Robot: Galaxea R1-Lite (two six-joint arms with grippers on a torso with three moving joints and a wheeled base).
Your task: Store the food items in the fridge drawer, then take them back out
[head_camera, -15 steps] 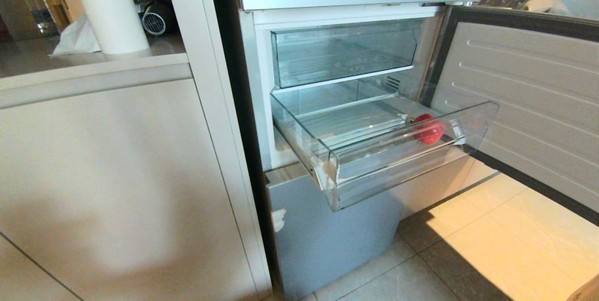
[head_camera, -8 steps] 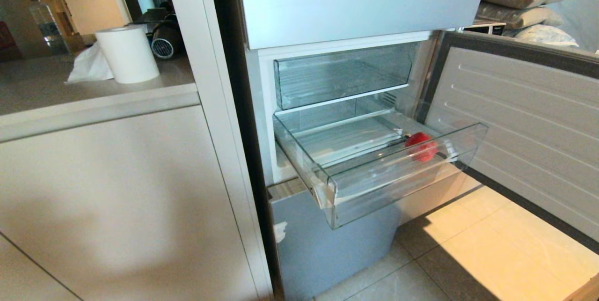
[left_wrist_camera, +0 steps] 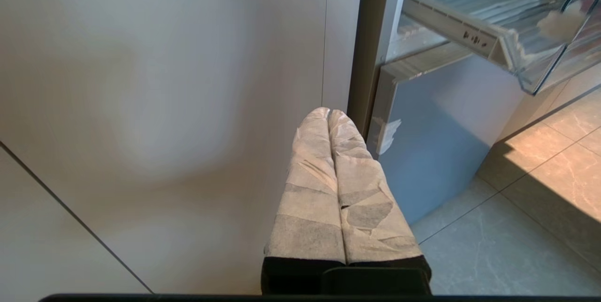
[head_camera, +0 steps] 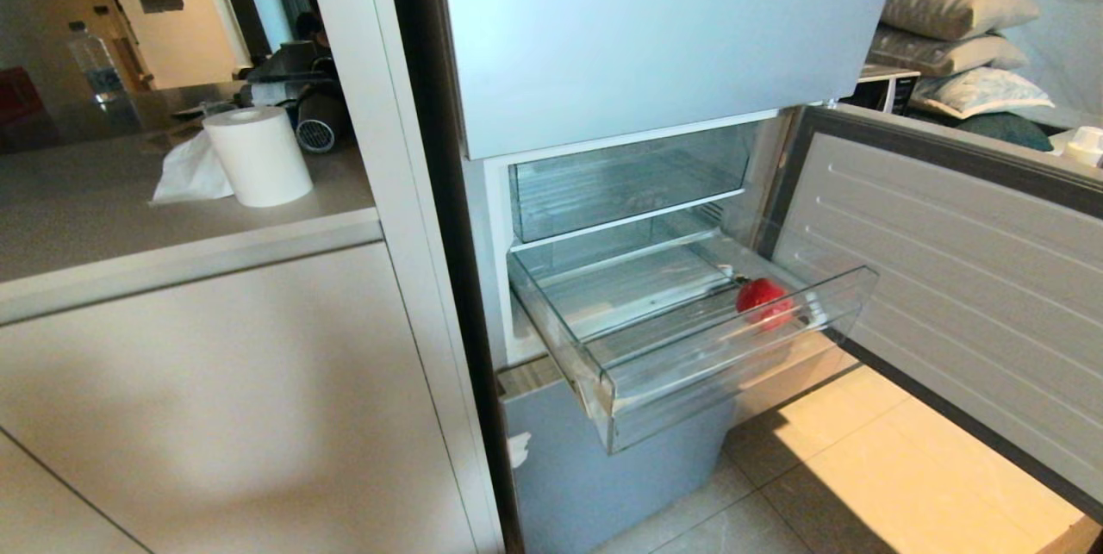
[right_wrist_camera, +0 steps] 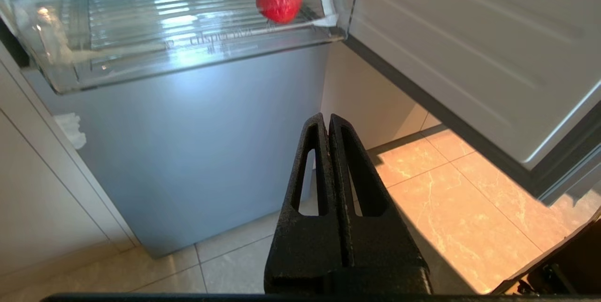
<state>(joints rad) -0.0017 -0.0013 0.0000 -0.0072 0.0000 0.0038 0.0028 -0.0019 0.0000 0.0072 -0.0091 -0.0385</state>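
Red fruit (right_wrist_camera: pixel 278 0) in pulled-out fridge drawer (right_wrist_camera: pixel 197 53), well above clenched right hand (right_wrist_camera: pixel 329 121), left hand (left_wrist_camera: pixel 328 113) clenched

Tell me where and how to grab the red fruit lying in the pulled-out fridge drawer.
Grip the red fruit across its round middle, coming down from above. It lies on the ribbed floor of the fridge drawer, near its front right corner, so the clear front wall blocks a level approach, while the open top is probably the easiest way in.
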